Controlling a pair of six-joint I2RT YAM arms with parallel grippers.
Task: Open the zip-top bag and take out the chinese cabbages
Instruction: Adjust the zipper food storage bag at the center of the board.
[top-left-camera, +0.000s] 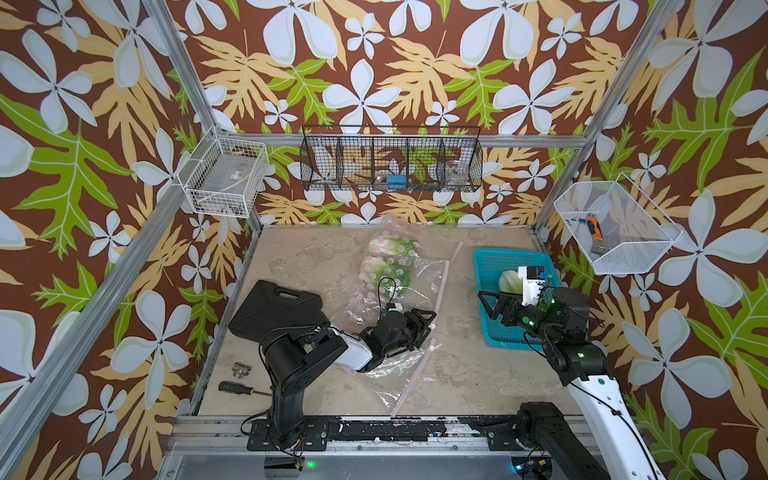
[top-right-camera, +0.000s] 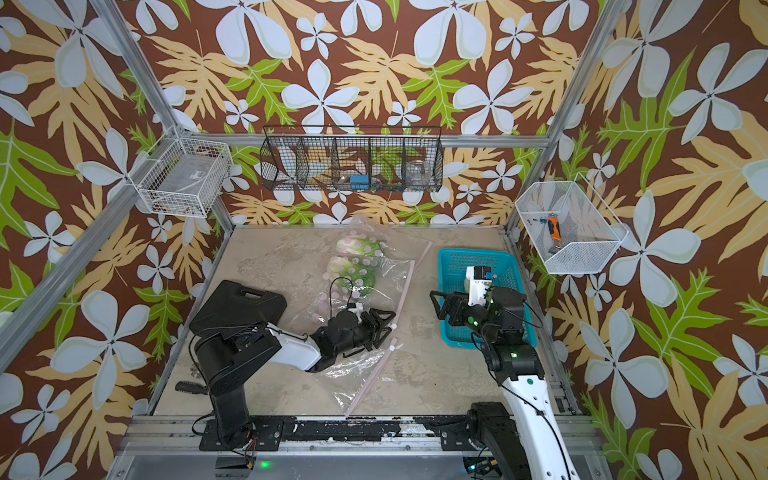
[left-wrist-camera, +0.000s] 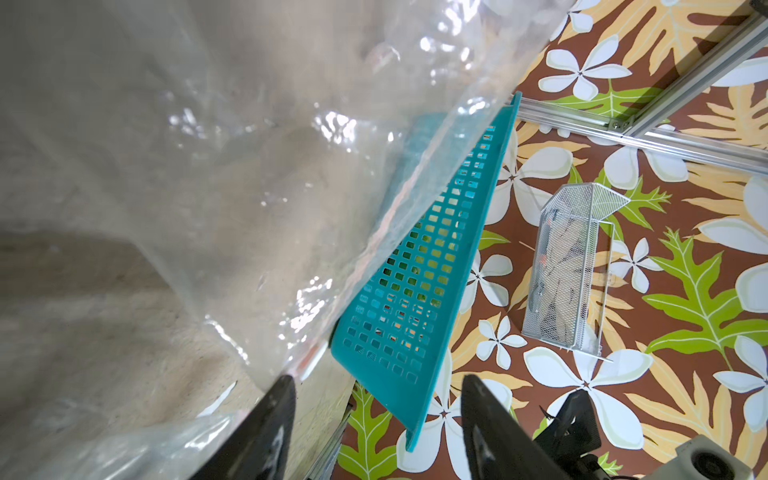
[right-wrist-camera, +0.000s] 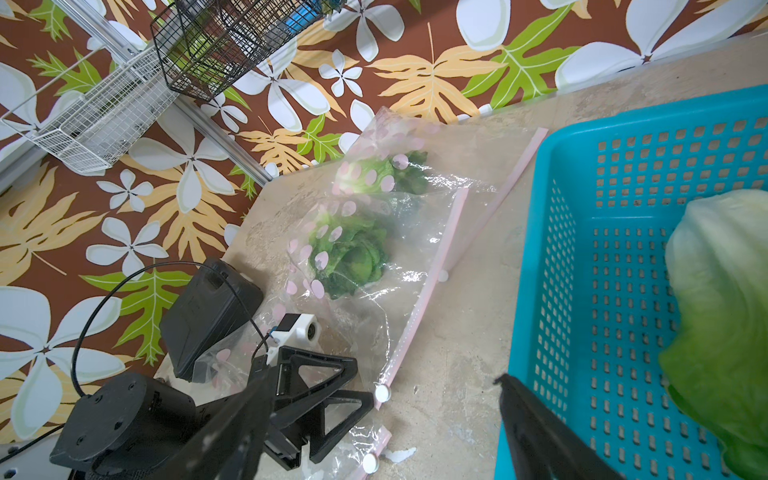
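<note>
We find one cabbage (top-left-camera: 510, 281) in the basket (top-left-camera: 507, 252) at 3 o'clock, two cabbages (right-wrist-camera: 353, 253) yet inside the opened bag (top-left-camera: 419, 286) toward 12 o'clock, left jaws parted at its mouth, right jaws released.

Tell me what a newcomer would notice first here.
The loud flower-and-leaf wallpaper on every wall hits first. Next comes the clear pink-dotted bag in the middle of the table, with two cabbages inside and the left gripper at its open mouth. A third cabbage lies in the teal basket on the robot's right.
</note>
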